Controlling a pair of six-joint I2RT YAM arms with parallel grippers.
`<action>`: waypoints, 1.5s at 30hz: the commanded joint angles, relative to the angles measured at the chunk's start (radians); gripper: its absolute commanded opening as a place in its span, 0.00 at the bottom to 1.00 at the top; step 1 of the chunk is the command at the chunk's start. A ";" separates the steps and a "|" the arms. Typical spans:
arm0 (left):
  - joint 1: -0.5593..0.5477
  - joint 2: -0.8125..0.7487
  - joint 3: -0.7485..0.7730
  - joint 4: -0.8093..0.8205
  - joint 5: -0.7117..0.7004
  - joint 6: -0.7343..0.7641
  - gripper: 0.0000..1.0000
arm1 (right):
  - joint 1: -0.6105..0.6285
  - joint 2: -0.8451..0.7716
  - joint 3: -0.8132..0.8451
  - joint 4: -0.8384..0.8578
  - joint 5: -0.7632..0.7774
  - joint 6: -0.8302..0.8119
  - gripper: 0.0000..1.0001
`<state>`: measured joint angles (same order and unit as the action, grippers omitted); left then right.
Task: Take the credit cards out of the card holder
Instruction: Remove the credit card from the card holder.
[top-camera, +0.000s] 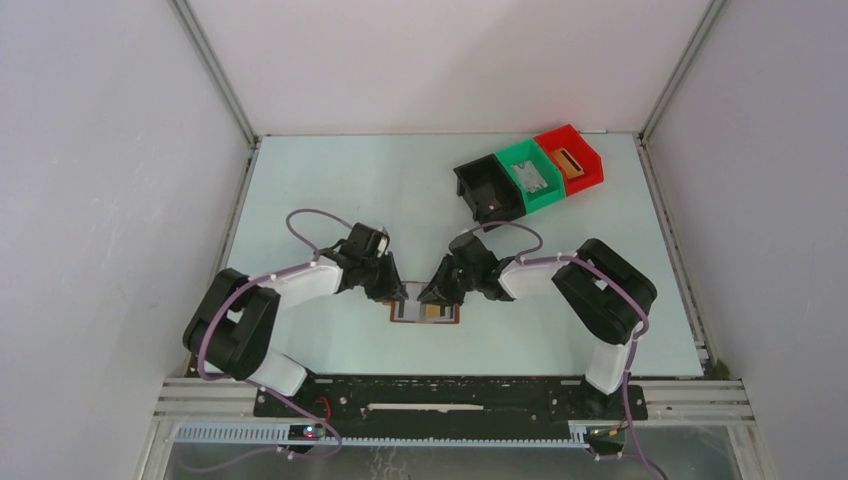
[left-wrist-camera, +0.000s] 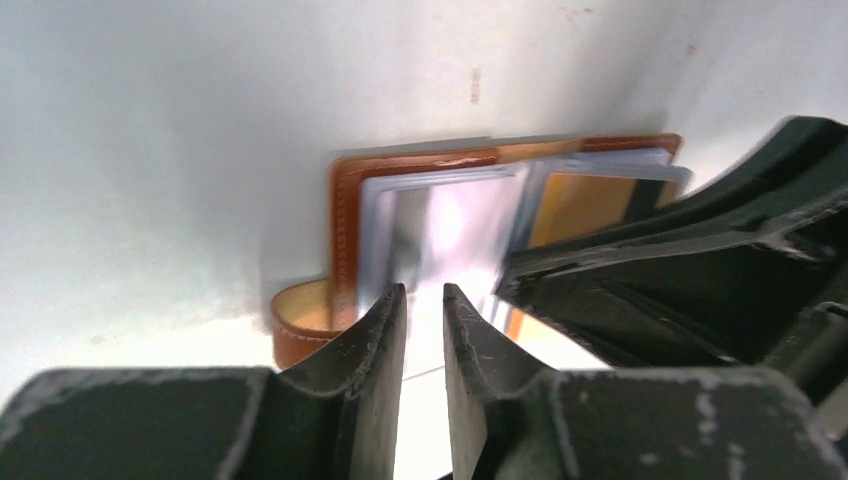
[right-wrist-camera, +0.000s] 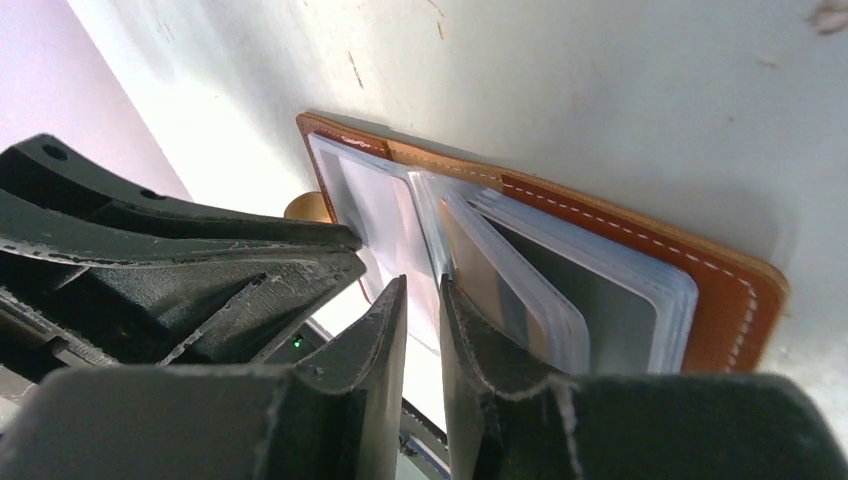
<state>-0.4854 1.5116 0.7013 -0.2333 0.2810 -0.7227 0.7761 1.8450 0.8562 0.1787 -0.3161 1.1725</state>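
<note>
The card holder (top-camera: 425, 313) lies open on the table between my two arms, its brown rim (left-wrist-camera: 345, 220) and strap tab (left-wrist-camera: 300, 325) facing the left wrist camera. Clear sleeves hold the credit cards: a silvery one (left-wrist-camera: 450, 225) and an orange one (left-wrist-camera: 580, 205). From the right wrist the sleeves fan up, with a tan card (right-wrist-camera: 480, 270) and a grey one (right-wrist-camera: 590, 290). My left gripper (left-wrist-camera: 425, 290) (top-camera: 392, 292) hovers at the near edge of the silvery sleeve, jaws a narrow gap apart. My right gripper (right-wrist-camera: 422, 282) (top-camera: 432, 296) stands at the fanned sleeves, also narrowly open.
Black (top-camera: 465, 180), green (top-camera: 515, 155) and red (top-camera: 560, 133) bins stand in a row at the back right. The two grippers nearly touch over the wallet; each shows as a dark bulk in the other's wrist view (left-wrist-camera: 700, 270) (right-wrist-camera: 180, 260).
</note>
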 joint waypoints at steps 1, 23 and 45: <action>-0.002 -0.035 0.007 -0.210 -0.228 0.064 0.27 | -0.003 -0.044 -0.017 -0.135 0.146 -0.053 0.27; -0.055 -0.029 0.007 -0.137 -0.156 0.065 0.22 | 0.002 -0.031 0.015 -0.158 0.144 -0.055 0.27; -0.117 -0.198 0.036 -0.111 -0.220 0.038 0.36 | -0.003 -0.021 0.015 -0.165 0.143 -0.060 0.27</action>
<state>-0.5949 1.3365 0.7071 -0.3660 0.0696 -0.6903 0.7788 1.8099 0.8696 0.0963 -0.2356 1.1419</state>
